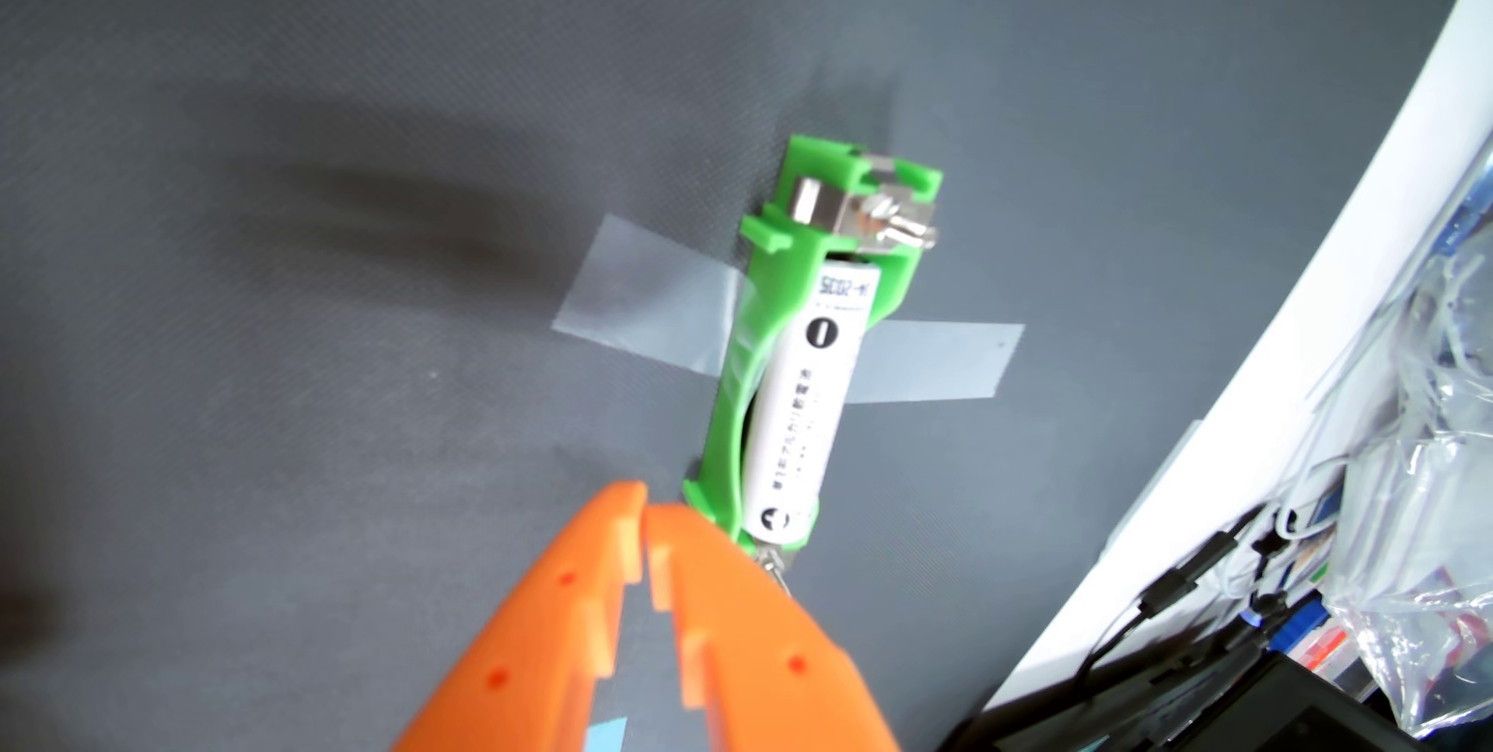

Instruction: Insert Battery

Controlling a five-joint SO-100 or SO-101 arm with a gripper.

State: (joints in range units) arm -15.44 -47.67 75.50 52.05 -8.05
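White battery (800,405) with black print sits in a green holder (747,364); clear tape (646,300); orange gripper (645,514); dark grey woven mat (323,74).

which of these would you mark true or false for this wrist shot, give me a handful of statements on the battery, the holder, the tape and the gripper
1. The white battery lies inside the green holder. True.
2. The orange gripper is clamped on the battery. False: its fingertips nearly meet with nothing between them, just beside the holder's near end.
3. Strips of clear tape stick out on both sides of the holder on the grey mat. True.
4. The holder is red. False: it is green.
5. A metal screw contact sits at the holder's far end. True.
6. The battery is black. False: it is white with dark print.
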